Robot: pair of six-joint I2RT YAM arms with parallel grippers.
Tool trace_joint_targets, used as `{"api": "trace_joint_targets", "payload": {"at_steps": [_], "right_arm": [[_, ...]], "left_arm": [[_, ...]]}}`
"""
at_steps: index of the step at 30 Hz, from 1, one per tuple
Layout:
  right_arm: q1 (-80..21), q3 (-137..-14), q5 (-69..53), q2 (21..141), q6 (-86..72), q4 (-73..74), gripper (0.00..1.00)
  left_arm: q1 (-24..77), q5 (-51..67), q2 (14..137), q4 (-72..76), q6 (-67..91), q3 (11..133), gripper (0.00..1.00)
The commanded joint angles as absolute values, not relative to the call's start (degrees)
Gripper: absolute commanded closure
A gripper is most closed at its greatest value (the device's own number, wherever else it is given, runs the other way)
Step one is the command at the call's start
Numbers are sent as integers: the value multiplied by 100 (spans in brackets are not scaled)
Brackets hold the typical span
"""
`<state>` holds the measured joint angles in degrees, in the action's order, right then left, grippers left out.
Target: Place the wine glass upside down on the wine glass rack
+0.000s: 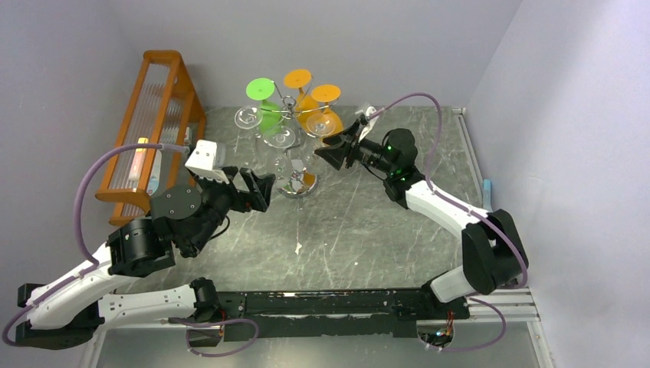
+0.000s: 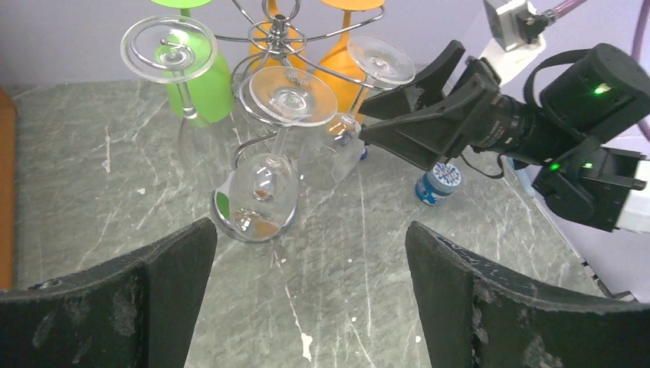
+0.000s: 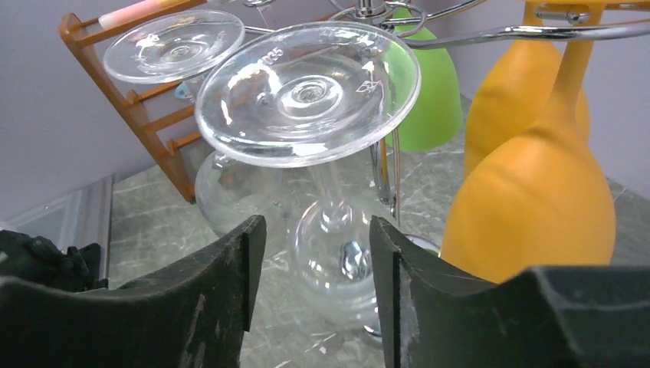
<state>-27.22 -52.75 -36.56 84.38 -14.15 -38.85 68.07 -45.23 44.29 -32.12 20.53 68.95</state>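
An orange shelf point(image 1: 157, 115) is standing at the table's point(image 1: 368, 230) far left. Just right of it, my left gripper point(image 2: 310, 245) is hovering with its fingers spread wide, holding nothing and facing the rack point(image 2: 277, 31). The rack is standing mid-table, with a green glass point(image 2: 201, 80) and orange glasses point(image 3: 529, 207) hanging inverted at its back. The wine glass point(image 3: 306, 92) is hanging upside down on the rack's right side, foot up and bowl low. My right gripper point(image 3: 314, 230) is reaching in from the right, fingers parted on either side of that bowl and gripping nothing; I cannot tell whether they are touching it.
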Motion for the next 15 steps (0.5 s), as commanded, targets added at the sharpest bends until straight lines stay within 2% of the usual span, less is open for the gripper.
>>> {"api": "trace_joint_targets", "payload": {"at_steps": [1,2,4,10,15], "right_arm": [[-2708,-5031,-3384,7946,-1320,-3629,43],[-2708,-4983,-3360,7853,-1311,-3511,41],[-2712,-4887,-3302,7640,-1243,-3164,31],[-2708,-4397,-2209,6793,-1032,-1578,28],[-2713,-4316,-739,5753,-1888,234,25]], "left_arm": [[6829,-4594,4498,-3481,1810,7163,3],[6829,-4629,4512,-3539,1772,7222,3],[6829,-4727,4523,-3674,1688,7359,3],[6833,-5079,4359,-4017,1583,7682,3],[6829,-5211,4121,-4348,1655,7954,3]]}}
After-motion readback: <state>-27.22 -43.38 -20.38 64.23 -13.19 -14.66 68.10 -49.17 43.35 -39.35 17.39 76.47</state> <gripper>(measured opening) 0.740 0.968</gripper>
